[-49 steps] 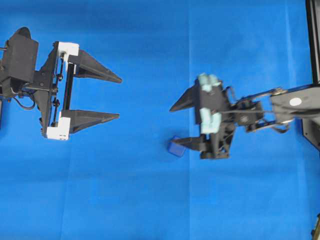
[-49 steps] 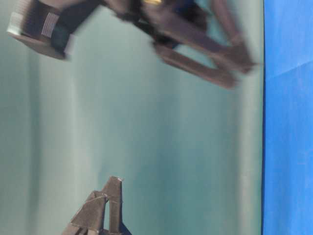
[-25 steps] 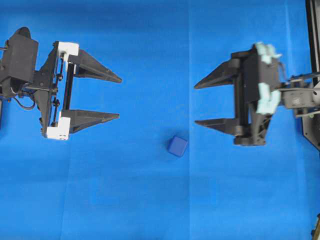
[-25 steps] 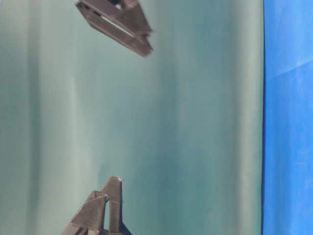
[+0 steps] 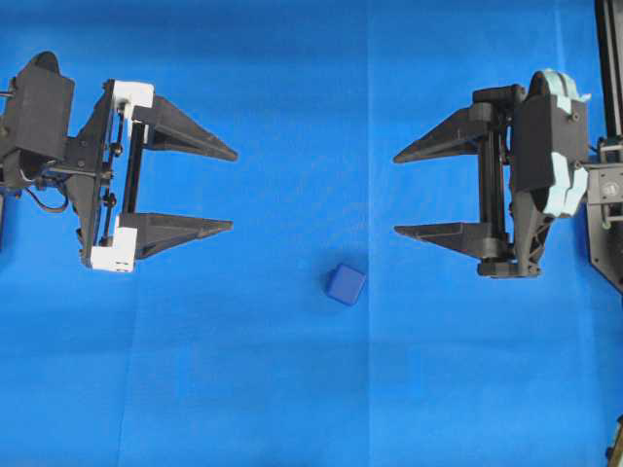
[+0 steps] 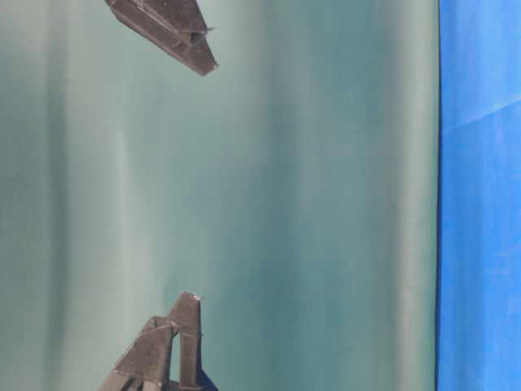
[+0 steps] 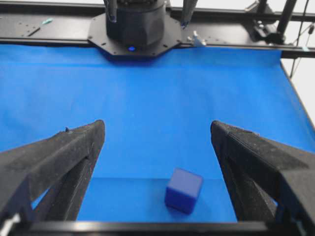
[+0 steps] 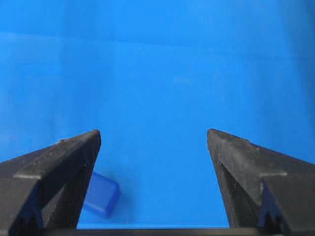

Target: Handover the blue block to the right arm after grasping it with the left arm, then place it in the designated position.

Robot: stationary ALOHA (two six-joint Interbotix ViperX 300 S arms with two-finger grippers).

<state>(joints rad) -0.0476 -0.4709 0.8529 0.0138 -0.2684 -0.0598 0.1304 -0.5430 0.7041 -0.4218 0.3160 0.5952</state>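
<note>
The desk is covered by a blue cloth (image 5: 292,389), and nothing else but the two arms and one cube is seen on it. The left arm (image 5: 44,161), marked by white brackets, is held at one edge of the overhead view; its gripper (image 5: 234,190) is spread wide and nothing is carried between the jaws. The right arm (image 5: 584,185), with its pale teal-grey cap, is set at the opposite edge — its gripper (image 5: 397,195) is likewise released and empty, the jaws pointed toward the left ones across the middle.

The blue block (image 5: 346,285) is seen lying alone on the cloth, touched by neither arm. From the left wrist view it is placed ahead of the jaws, between their lines and nearer the right-hand one (image 7: 183,190). From the right wrist view it is found beside and partly behind the left-hand jaw (image 8: 101,194), inside the gap.

As for progress, the block rests free with both arms clear of it. The handover and placing seem already finished — the right arm has just risen and backed away from the block, though no marked spot for the block is visible on the cloth.
</note>
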